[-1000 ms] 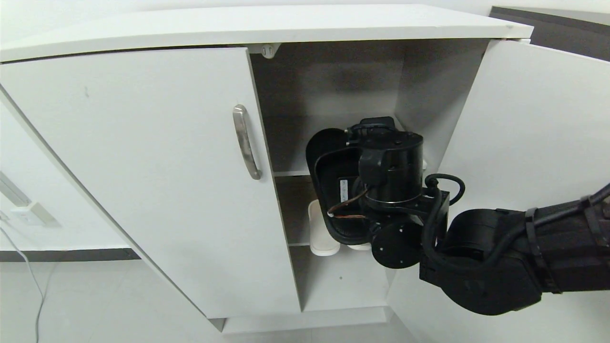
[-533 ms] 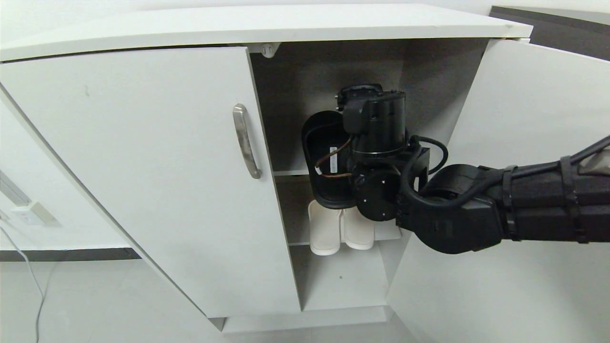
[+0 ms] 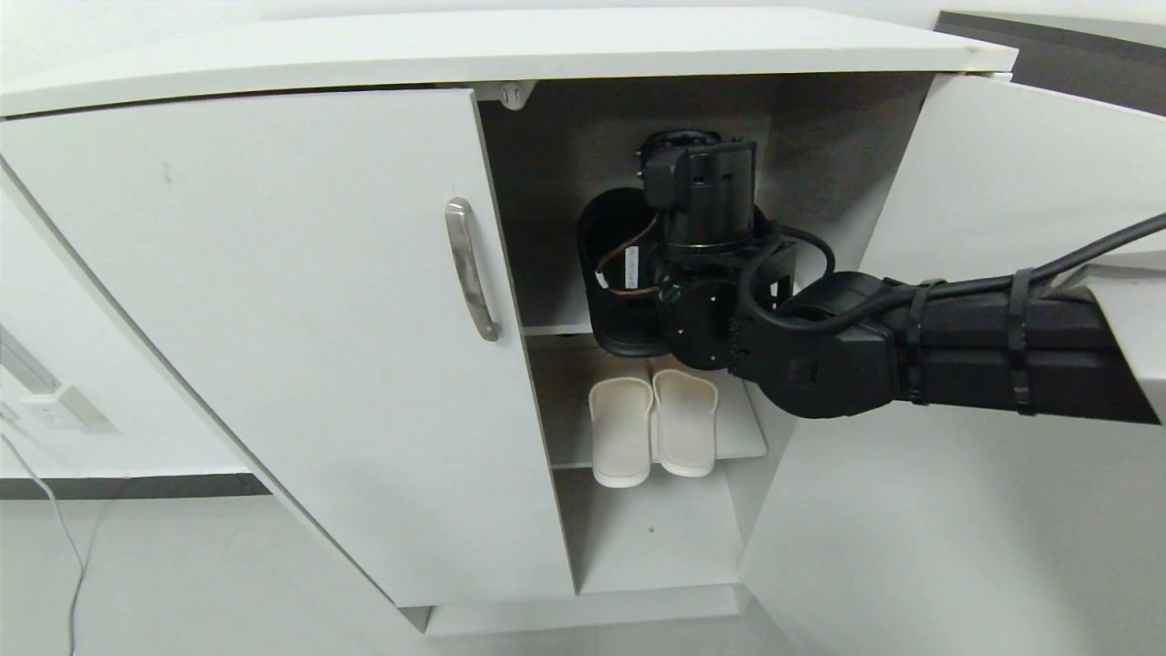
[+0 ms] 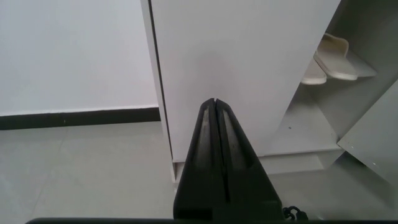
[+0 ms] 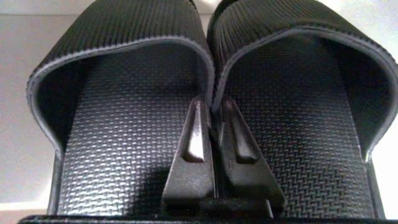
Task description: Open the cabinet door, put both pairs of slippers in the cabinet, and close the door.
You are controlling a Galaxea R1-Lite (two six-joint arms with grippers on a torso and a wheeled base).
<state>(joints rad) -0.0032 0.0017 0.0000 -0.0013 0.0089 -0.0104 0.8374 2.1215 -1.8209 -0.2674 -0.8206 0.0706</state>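
The white cabinet (image 3: pixel 510 46) has its right door (image 3: pixel 1002 228) swung open and its left door (image 3: pixel 273 328) shut. A pair of white slippers (image 3: pixel 651 435) lies on the middle shelf (image 3: pixel 740 437), also seen as white slippers (image 4: pixel 329 59) in the left wrist view. My right gripper (image 5: pixel 213 118) is shut on the pair of black slippers (image 5: pixel 124 124), pinching the inner straps of both together. In the head view the black slippers (image 3: pixel 610 273) hang inside the upper compartment, heel end just over the upper shelf's front edge. My left gripper (image 4: pixel 214 102) is shut, low before the left door.
A metal handle (image 3: pixel 469 271) runs down the left door. The bottom compartment (image 3: pixel 651 538) lies below the white slippers. A wall socket (image 3: pixel 55 407) and a cable (image 3: pixel 64 538) are at the far left above the grey floor.
My right arm has risen and pushed deeper into the cabinet with the black slippers, from the middle shelf level to the upper compartment, uncovering the white slippers below.
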